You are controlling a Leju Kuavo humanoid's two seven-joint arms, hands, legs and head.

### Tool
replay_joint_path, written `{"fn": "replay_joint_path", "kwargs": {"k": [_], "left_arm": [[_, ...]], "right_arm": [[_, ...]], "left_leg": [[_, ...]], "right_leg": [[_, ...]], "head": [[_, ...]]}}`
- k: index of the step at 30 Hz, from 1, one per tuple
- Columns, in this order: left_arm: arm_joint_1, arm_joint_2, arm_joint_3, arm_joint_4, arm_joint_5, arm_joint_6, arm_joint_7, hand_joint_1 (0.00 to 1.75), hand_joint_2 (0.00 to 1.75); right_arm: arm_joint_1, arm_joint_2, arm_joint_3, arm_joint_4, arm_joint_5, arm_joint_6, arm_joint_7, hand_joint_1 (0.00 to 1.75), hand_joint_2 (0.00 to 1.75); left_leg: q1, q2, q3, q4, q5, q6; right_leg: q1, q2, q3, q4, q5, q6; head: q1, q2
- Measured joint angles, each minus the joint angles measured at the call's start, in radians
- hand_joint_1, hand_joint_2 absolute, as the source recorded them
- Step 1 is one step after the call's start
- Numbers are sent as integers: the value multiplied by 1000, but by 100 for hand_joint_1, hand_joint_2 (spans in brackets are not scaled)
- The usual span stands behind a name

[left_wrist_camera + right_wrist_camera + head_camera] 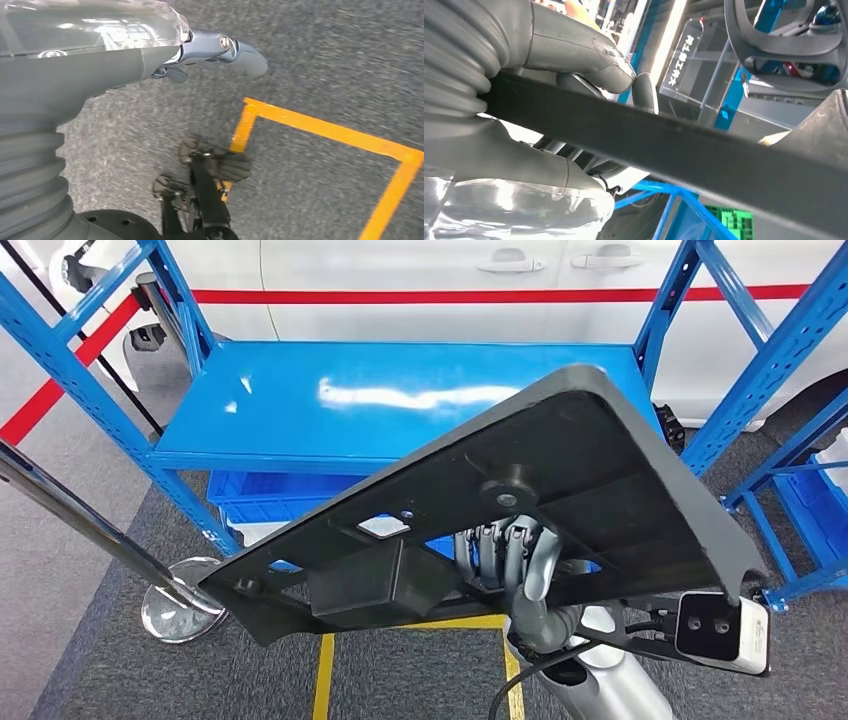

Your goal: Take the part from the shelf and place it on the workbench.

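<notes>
A large flat black plastic part (560, 480), with cut-outs and a round boss, hangs tilted in front of the blue shelf (330, 410). My right hand (515, 560) grips it from underneath near its middle. In the right wrist view the part's dark edge (674, 145) runs between the grey thumb (584, 50) and the fingers below it. My left hand (220, 50) hangs over the grey carpet with nothing in it, its fingers stretched out.
The blue shelf board is bare, with a blue crate (270, 502) under it. A white car (500, 280) stands behind. A chrome stanchion (180, 610) is at the left. Yellow floor tape (320, 130) marks the carpet.
</notes>
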Motion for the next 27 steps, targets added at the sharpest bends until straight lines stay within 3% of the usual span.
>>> {"fn": "replay_joint_path", "kwargs": {"k": [1, 2, 3, 4, 6, 8, 9, 10, 12, 13, 16, 17, 18, 19, 21, 23, 25, 27], "left_arm": [[0, -1, 0, 0, 0, 1, 2, 0, 175], [0, -2, 0, 0, 0, 1, 3, 0, 175], [0, -2, 0, 0, 0, 1, 3, 0, 175], [0, -3, 0, 0, 0, 1, 4, 0, 175], [-1, -3, 0, 0, 0, 1, 4, 0, 175], [-4, -3, 1, -1, 0, 1, 4, 0, 175], [-5, -3, 1, -2, 2, 2, 2, 0, 175], [-5, -3, 3, -2, 3, 3, 0, 0, 175], [-5, -7, 7, -2, 5, 6, -5, 0, 175], [-6, -9, 9, -2, 6, 9, -8, 0, 175], [-6, -18, 21, -2, 4, 15, -15, 0, 175], [-5, -21, 25, -2, 2, 15, -18, 0, 175], [-4, -24, 29, -2, 1, 16, -21, 0, 175], [-3, -28, 33, -2, 0, 17, -24, 0, 175], [-1, -34, 42, -2, 1, 21, -28, 0, 175], [-2, -40, 54, -2, 4, 26, -33, 0, 175], [-3, -45, 65, -2, 4, 31, -38, 0, 175], [-3, -49, 74, -2, -1, 31, -43, 0, 175]], "right_arm": [[0, 0, 0, 1, 0, 0, 0, 175, 175], [0, 0, 0, 2, -1, 0, 0, 175, 175], [0, 0, -1, 3, -1, 0, 0, 175, 175], [0, 0, -1, 3, -1, 0, 0, 175, 175], [-1, 0, -1, 4, -1, 0, 0, 175, 175], [-4, 0, -2, 5, -1, -1, 0, 175, 175], [-8, 0, -2, 6, -1, -1, -1, 175, 175], [-14, 0, -2, 9, 0, -1, -1, 175, 175], [-29, -2, -4, 17, 6, 0, -3, 175, 175], [-35, -3, -5, 23, 10, 5, -3, 175, 175], [-42, -7, -24, 48, 26, 67, -4, 175, 175], [-40, -8, -38, 56, 35, 98, -4, 175, 175], [-37, -8, -54, 62, 44, 126, -4, 175, 175], [-35, -8, -71, 67, 54, 149, -4, 175, 175], [-31, -5, -99, 74, 73, 176, -4, 175, 175], [-28, 3, -121, 79, 89, 196, -4, 175, 175], [-26, 12, -136, 83, 96, 204, -4, 175, 175], [-34, 16, -142, 89, 89, 185, -4, 175, 175]], "left_leg": [[0, 0, -13, 66, -39, -2], [0, 0, -17, 119, -55, -2], [0, 0, -8, 146, -46, 0], [-1, 0, 18, 138, -22, 5], [-7, 0, 119, 24, 14, 20], [-18, -1, 226, -125, -4, 34], [-23, -1, 255, -169, -16, 39], [-26, -1, 262, -191, -18, 43], [-26, 3, 253, -202, 5, 53], [-24, 6, 246, -207, 18, 59], [-24, 15, 205, -207, 59, 70], [-24, 19, 187, -205, 71, 69], [-23, 24, 169, -201, 82, 67], [-23, 30, 150, -196, 91, 65], [-20, 37, 117, -179, 104, 58], [-20, 42, 91, -158, 112, 47], [-20, 46, 78, -149, 123, 36], [-17, 40, 70, -143, 123, 24]], "right_leg": [[2, -1, -16, 1, 12, -1], [5, -2, -32, 1, 25, -2], [8, -2, -49, 2, 37, -2], [11, -3, -66, 2, 49, -2], [14, -3, -92, 3, 73, 0], [13, -4, -103, 3, 92, 8], [11, -5, -105, 1, 101, 14], [9, -6, -105, -1, 110, 20], [5, -4, -110, 2, 109, 31], [5, -3, -118, 20, 82, 36], [0, 0, -164, 179, -61, 50], [-2, 0, -175, 239, -84, 55], [-5, -1, -175, 275, -82, 59], [-8, -2, -158, 279, -61, 63], [-14, -7, -75, 183, -14, 69], [-12, -9, 11, 54, -21, 63], [-5, -6, 37, 5, -37, 48], [-6, -7, 25, 2, -22, 30]], "head": [[0, 0], [0, 0], [0, 0], [0, 0], [0, 0], [0, 0], [0, 0], [0, 0], [0, 0], [0, 0], [0, 0], [0, 0], [0, 0], [0, 0], [0, 0], [0, 0], [0, 0], [0, 0]]}}
